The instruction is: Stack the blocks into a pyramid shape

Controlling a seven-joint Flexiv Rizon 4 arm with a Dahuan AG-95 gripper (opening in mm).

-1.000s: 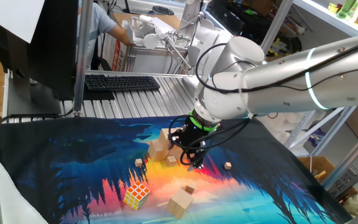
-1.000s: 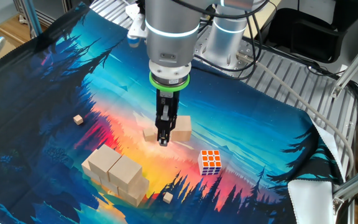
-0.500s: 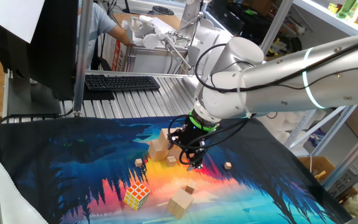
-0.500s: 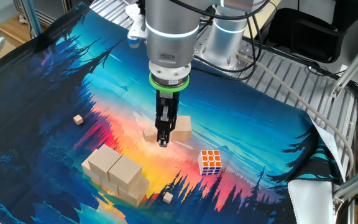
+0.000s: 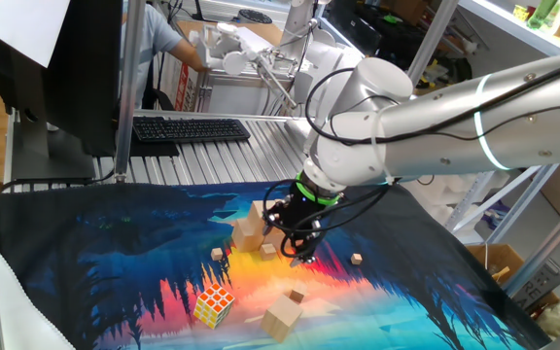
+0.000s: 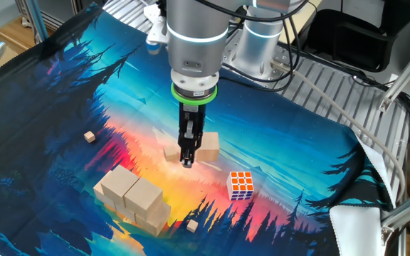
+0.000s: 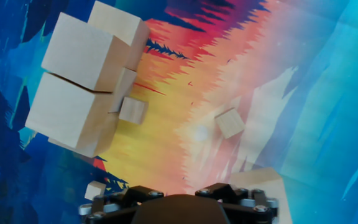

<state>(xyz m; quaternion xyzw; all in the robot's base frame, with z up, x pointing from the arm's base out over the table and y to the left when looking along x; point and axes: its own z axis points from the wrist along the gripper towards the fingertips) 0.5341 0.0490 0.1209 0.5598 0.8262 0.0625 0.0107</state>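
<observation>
Several pale wooden blocks (image 6: 134,195) sit packed together on the mat, two of them lying on top of lower ones; they also show as blocks (image 5: 250,227) and blocks (image 7: 76,81). One single block (image 6: 207,146) lies apart, right beside my gripper (image 6: 186,162), and shows at the lower right edge as the single block (image 7: 263,186). In the other direction it is the single block (image 5: 283,316). My gripper (image 5: 301,255) points down well above the mat between the group and the single block, open, with nothing between its fingers.
A multicoloured puzzle cube (image 6: 241,185) stands near the single block, seen too as the puzzle cube (image 5: 213,304). Tiny wooden cubes (image 7: 132,111) lie scattered on the mat, one (image 7: 230,122) below the hand, another (image 6: 89,136) far off. A keyboard (image 5: 191,128) lies behind the mat.
</observation>
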